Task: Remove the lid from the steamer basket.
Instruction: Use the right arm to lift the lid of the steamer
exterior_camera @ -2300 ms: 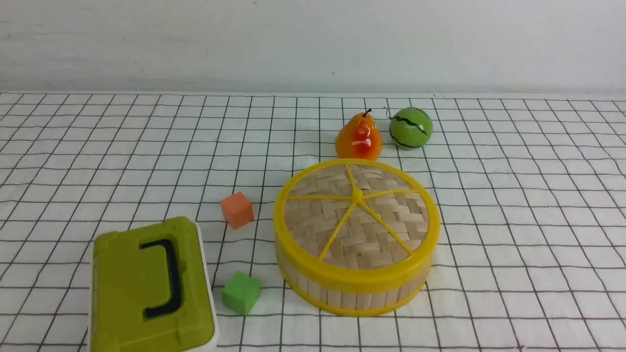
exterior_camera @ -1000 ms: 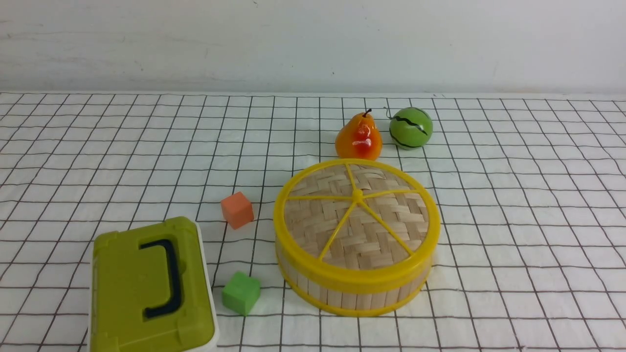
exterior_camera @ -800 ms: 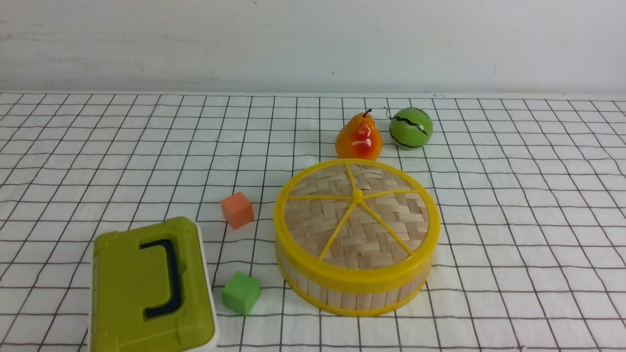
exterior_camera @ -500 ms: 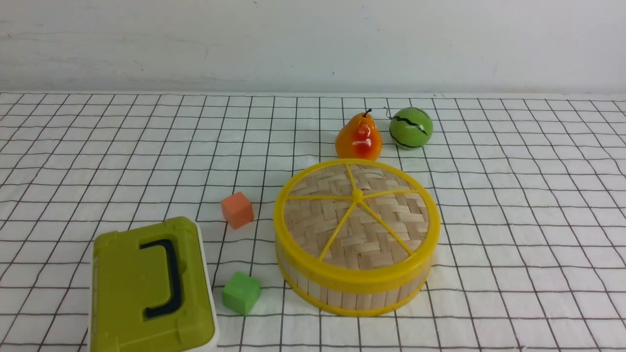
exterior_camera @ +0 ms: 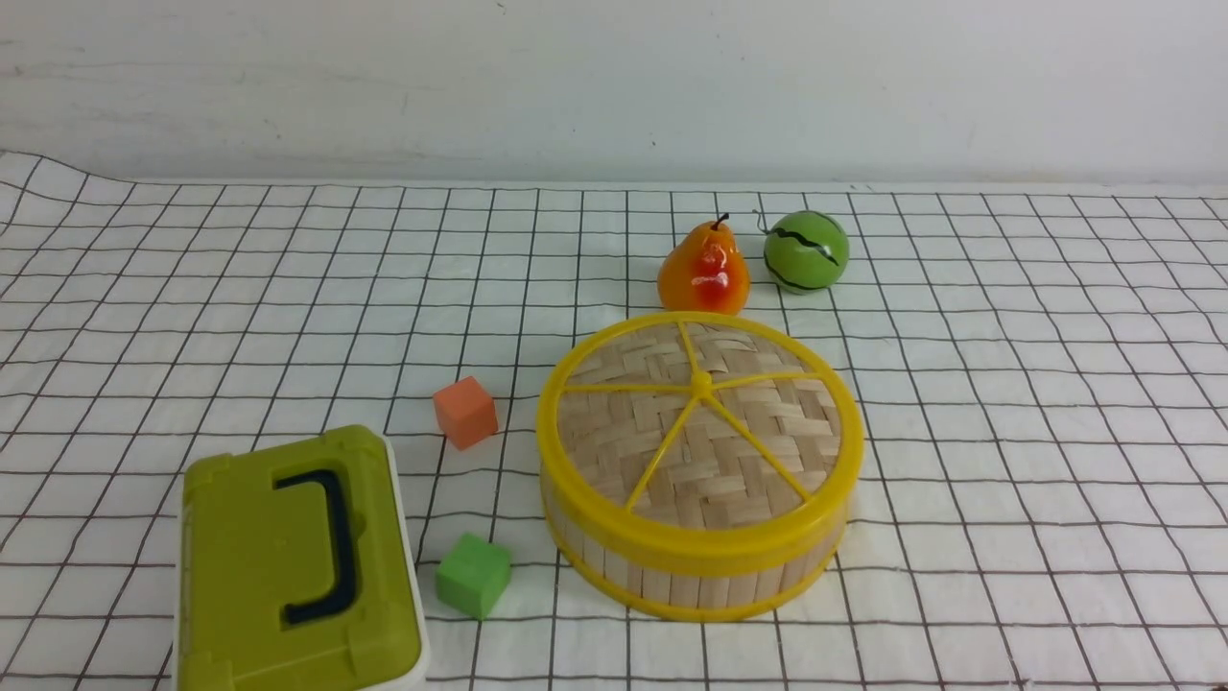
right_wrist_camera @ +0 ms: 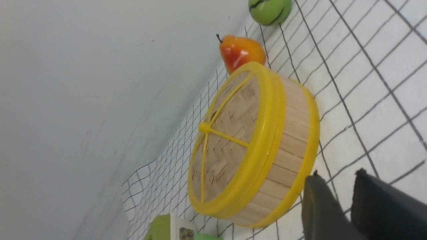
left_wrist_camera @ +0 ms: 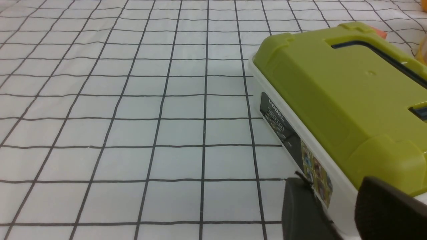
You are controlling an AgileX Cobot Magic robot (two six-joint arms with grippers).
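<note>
white cloth with a black grid covers the table (exterior_camera: 1007,432), plain pale wall (exterior_camera: 614,86) behind. cloth's far edge humps up at the upper left of the front frame.

steamer basket (exterior_camera: 691,576) sits right of centre, lower half of the frame, flat on the table. lid (exterior_camera: 700,422) is still on it, seated level, yellow rim flush over the basket's top rim, five spokes meeting at the hub. nothing is touching it.

orange-red pear (exterior_camera: 703,269) stands upright just behind the basket, close to its far rim. green striped ball (exterior_camera: 806,251) is just right of the pear, small gap between them. orange cube (exterior_camera: 465,413) is left of the basket, near but apart. green cube (exterior_camera: 472,574) is lower, between the basket and the olive-green box (exterior_camera: 259,576). box is at lower left, top closed, dark handle (exterior_camera: 331,547) lying flat on it.

left hand (left_wrist_camera: 332,178) shows only in its wrist view: low over the table next to the box's corner, two dark fingers slightly apart, white box wall visible in the gap, gripping nothing. right hand (right_wrist_camera: 337,173) shows only in its wrist view: close beside the basket's side wall, not touching, holding nothing. a clear gap shows between its fingers, they're part open.
</note>
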